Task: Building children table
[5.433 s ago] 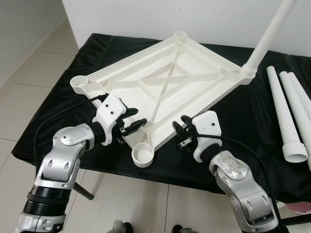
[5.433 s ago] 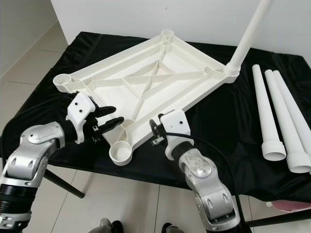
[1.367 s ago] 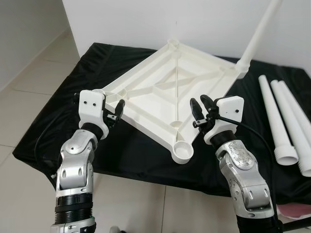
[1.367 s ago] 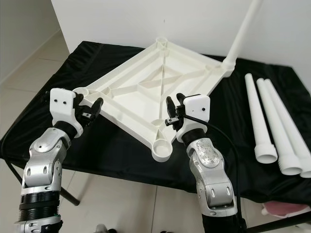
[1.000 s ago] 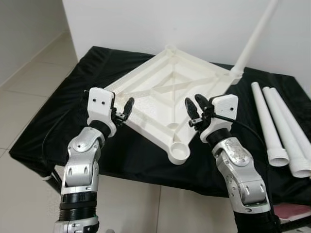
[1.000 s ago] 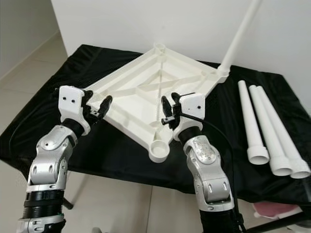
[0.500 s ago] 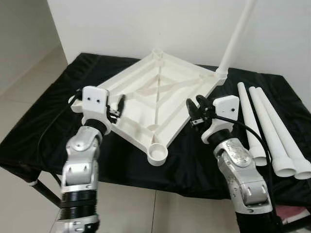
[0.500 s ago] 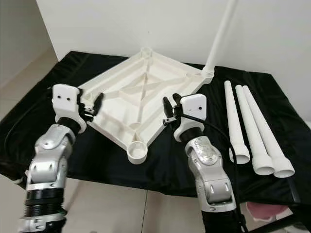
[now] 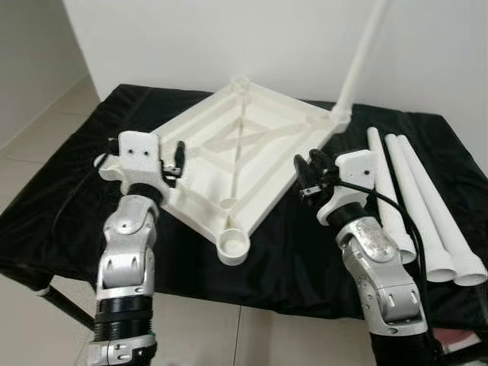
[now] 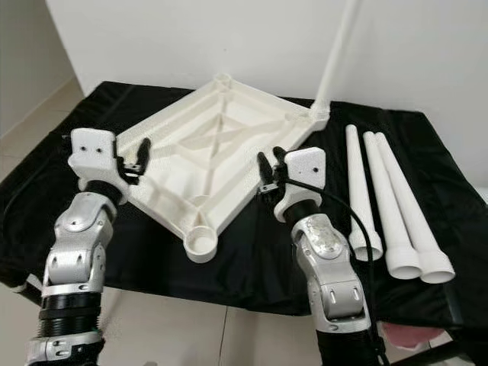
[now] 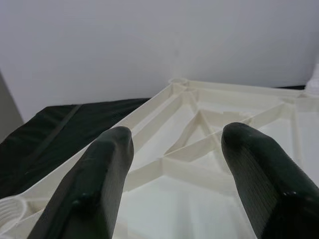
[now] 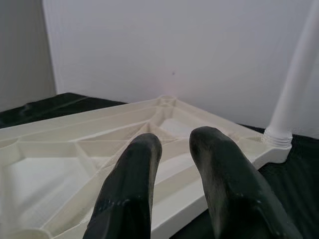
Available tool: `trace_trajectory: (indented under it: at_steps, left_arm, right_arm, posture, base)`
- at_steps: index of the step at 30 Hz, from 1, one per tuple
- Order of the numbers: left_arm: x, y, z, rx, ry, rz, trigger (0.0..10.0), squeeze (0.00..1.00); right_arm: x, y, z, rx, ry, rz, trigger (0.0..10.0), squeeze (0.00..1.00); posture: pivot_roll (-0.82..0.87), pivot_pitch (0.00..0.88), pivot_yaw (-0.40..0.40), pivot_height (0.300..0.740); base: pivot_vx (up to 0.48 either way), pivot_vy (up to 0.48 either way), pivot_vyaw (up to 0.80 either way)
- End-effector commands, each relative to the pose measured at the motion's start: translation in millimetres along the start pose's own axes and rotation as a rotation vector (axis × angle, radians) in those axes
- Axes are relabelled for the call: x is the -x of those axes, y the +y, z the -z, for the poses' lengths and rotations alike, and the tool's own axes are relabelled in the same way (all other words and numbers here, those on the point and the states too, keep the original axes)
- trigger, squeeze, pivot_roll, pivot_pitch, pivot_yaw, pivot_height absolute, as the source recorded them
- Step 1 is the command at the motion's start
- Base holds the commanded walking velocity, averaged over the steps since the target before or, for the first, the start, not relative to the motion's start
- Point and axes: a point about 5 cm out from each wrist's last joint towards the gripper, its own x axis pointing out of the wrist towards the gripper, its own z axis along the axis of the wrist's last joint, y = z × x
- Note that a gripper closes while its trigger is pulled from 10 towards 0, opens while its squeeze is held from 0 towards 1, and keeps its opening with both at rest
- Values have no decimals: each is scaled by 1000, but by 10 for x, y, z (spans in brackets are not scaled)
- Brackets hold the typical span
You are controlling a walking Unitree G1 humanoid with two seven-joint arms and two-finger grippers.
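The white tabletop [image 9: 252, 145] lies upside down on the black-draped table [image 9: 69, 183], ribs facing up. One white leg [image 9: 360, 57] stands in its far right corner socket. An empty socket [image 9: 232, 246] sits at the near corner. My left gripper [image 9: 177, 158] hovers open at the tabletop's left corner; in its wrist view the left gripper [image 11: 177, 134] has nothing between its fingers. My right gripper [image 9: 311, 174] is just off the tabletop's right edge, narrowly open, and the right gripper [image 12: 175, 139] holds nothing.
Three loose white legs [image 9: 423, 206] lie side by side on the cloth to the right. A white wall [image 9: 229, 38] rises directly behind the table. Tiled floor [image 9: 38, 114] lies to the left. The table's front edge is just below my arms.
The view has shifted as the camera moved. The tabletop's near corner still sits at about the same place in view, and my left gripper has gone from the near edge to the left corner. Both grippers stay empty.
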Motion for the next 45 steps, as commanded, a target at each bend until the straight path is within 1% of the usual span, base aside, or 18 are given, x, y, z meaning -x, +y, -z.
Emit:
trace_trajectory:
  at_steps: [1, 25, 26, 28, 33, 35, 45]
  left_arm:
    - [10, 48, 22, 4, 8, -32, 10000, 0]
    - [0, 46, 26, 4, 17, -27, 10000, 0]
    - [-1, 46, 42, 29, 29, -32, 10000, 0]
    - [-4, 52, 53, 39, 40, -38, 10000, 0]
    - [-12, 63, 57, 43, 45, -45, 10000, 0]
    - [-15, 66, 52, 33, 42, -44, 10000, 0]
    - [-16, 64, 63, 18, 40, -39, 10000, 0]
  right_arm:
    - [4, 21, -7, -3, -4, -5, 10000, 0]
    - [28, 23, 6, -5, 4, 2, 10000, 0]
    - [29, 22, 6, -5, 4, 3, 10000, 0]
    - [30, 19, 7, -6, 4, 4, 10000, 0]
    - [31, 15, 8, -6, 4, 4, 10000, 0]
    - [31, 14, 9, -7, 5, 5, 10000, 0]
    - [35, 16, 17, -5, 8, 4, 10000, 0]
  posture:
    - [-30, 77, -25, 740]
    - [-31, 83, -18, 740]
    - [-31, 83, -18, 740]
    - [-31, 83, -17, 740]
    - [-31, 84, -16, 740]
    - [-31, 83, -16, 740]
    - [-33, 79, -15, 740]
  base:
    - [0, -382, 0]
    - [0, -279, 0]
    - [0, 480, 0]
    - [0, 480, 0]
    - [0, 480, 0]
    - [0, 480, 0]
    - [0, 0, 0]
